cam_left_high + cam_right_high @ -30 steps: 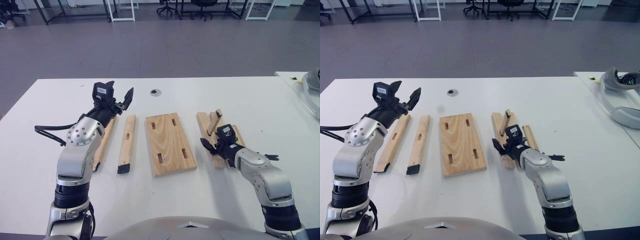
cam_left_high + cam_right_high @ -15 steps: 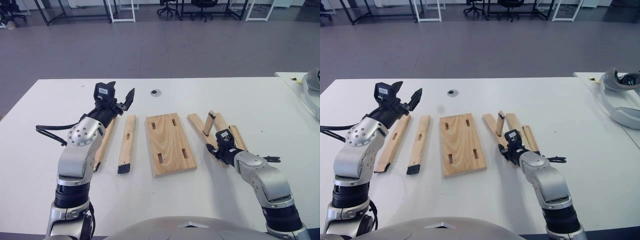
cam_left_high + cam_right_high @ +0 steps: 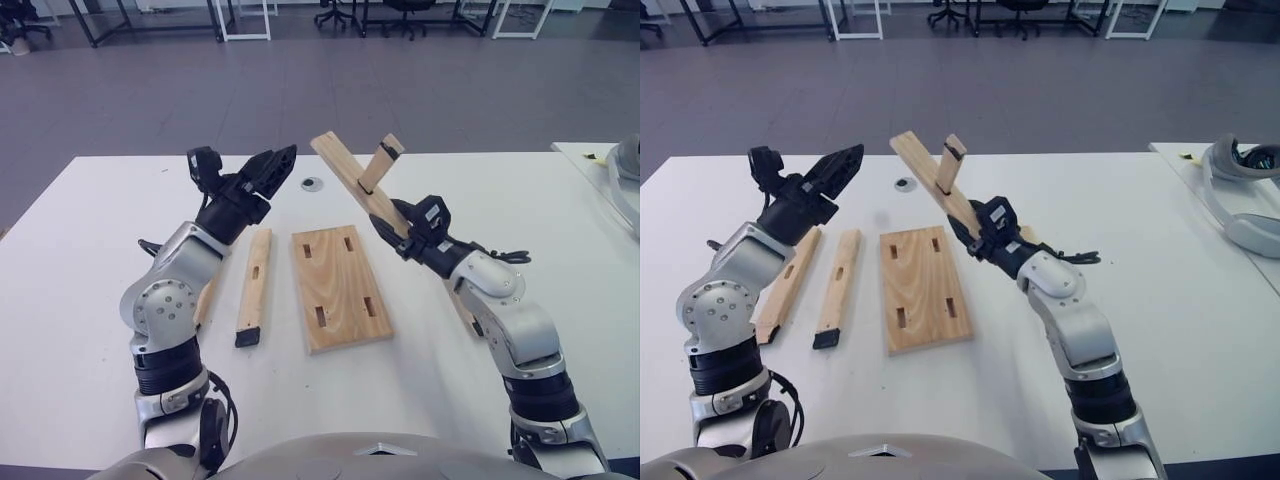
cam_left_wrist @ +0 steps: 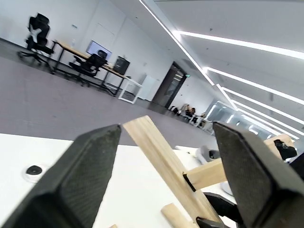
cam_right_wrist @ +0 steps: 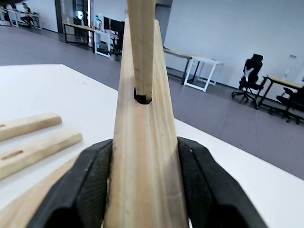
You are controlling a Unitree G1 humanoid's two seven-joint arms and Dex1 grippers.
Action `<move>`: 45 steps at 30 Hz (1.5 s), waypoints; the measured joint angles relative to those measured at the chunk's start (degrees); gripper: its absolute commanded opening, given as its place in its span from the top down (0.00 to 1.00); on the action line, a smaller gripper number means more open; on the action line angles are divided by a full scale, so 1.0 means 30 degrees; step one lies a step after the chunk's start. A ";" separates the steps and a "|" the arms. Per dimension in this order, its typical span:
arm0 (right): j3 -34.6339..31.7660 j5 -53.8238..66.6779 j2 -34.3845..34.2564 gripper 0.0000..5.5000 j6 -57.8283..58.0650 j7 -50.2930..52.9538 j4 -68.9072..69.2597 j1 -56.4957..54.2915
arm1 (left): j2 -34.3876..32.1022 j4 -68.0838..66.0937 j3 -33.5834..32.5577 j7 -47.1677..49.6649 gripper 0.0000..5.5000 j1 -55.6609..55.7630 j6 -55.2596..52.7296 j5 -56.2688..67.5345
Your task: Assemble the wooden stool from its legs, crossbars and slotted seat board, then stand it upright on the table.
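The slotted seat board [image 3: 340,287] lies flat on the counter [image 3: 90,300], slots vacant, with a loose leg [image 3: 253,285] just beside it. Above its far end, the right jaws pinch a raised leg [image 3: 352,183] carrying one crossbar [image 3: 378,163]. The left jaws hang spread nearby, holding nothing. Judged progress: one joint made; further joints, seat fitting and standing upright are outstanding. The right wrist view confirms the crossbar end seated in the leg slot [image 5: 142,98]; the left wrist view shows the spread jaws framing that assembly.
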State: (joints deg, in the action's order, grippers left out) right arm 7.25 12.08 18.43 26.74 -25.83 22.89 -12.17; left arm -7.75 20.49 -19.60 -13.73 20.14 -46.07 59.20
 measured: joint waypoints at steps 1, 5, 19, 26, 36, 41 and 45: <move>0.0058 0.0291 -0.0079 0.62 -0.0302 -0.0363 0.0006 -0.0224 | 0.0030 -0.0057 -0.0384 0.0339 0.35 0.0119 -0.0343 0.1450; 0.0022 0.1518 -0.0490 0.62 -0.0741 -0.1188 0.0731 -0.0429 | -0.0139 -0.0070 -0.0893 0.1739 0.35 0.0234 -0.0900 0.4792; 0.1087 0.1532 0.0137 0.62 -0.1639 -0.2538 0.1715 -0.0433 | -0.1240 0.1089 -0.0178 0.3961 0.74 0.0153 0.0200 0.8006; 0.1243 0.1314 0.0325 0.53 -0.1705 -0.2775 0.1536 -0.0432 | -0.1996 0.1817 0.0489 0.3634 0.81 -0.1275 0.1292 0.6524; 0.1124 -0.1001 0.2951 0.27 -0.2163 -0.2885 0.0375 0.1526 | -0.0875 0.4781 -0.0643 0.8413 0.82 -0.4922 0.4033 0.5512; 0.0612 -0.3757 0.5034 0.27 -0.2715 -0.2422 -0.1651 0.2732 | 0.0213 1.0156 0.0264 1.4690 0.82 -0.9778 0.4626 0.5160; 0.2005 -0.6196 0.6356 0.27 -0.3909 -0.2661 -0.2590 0.3536 | -0.0670 1.2064 0.0610 1.6646 0.82 -1.2089 0.4788 0.5793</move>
State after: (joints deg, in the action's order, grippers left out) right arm 13.27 -6.51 37.49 15.01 -33.81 15.12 -1.56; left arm -9.76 56.68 -17.77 36.20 -16.13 -31.70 76.58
